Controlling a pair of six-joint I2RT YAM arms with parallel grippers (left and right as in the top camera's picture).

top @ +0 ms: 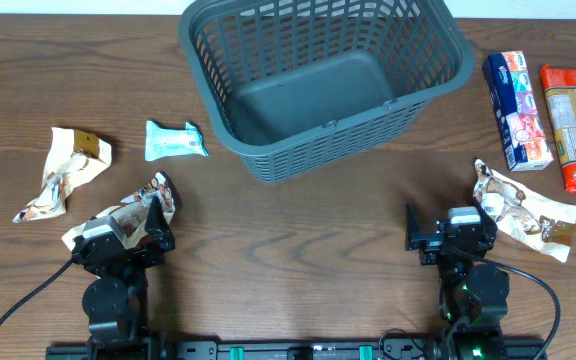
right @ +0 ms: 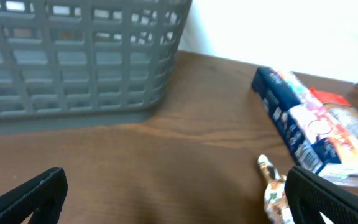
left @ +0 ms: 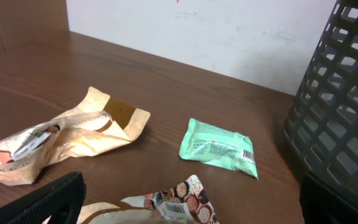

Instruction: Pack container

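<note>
Left gripper (left: 191, 186) sat nearest the lens with its jaws spread wide and nothing held. A printed snack packet (left: 179, 202) lay between and below them at bottom centre.

- Far left of the overhead view: tan crumpled packet (top: 63, 172).
- Right of it: mint-green packet (top: 175, 141), apart from the basket wall.
- Upper centre: container (top: 318, 150), upright, floor bare, nothing packed.
- Right gripper (right: 176, 177): likewise wide and empty, over bare table (right: 166, 155).
- Lower right, just beside it: crumpled packet (top: 523, 210).
- Upper right, side by side: blue carton (top: 516, 110) and orange-red packet (top: 573, 130).

Judged: first pick pending. Best to drop the left jaws straight onto the printed packet and pinch a bunched fold rather than flat film. Lift clear of the thick rim before releasing over the floor.
</note>
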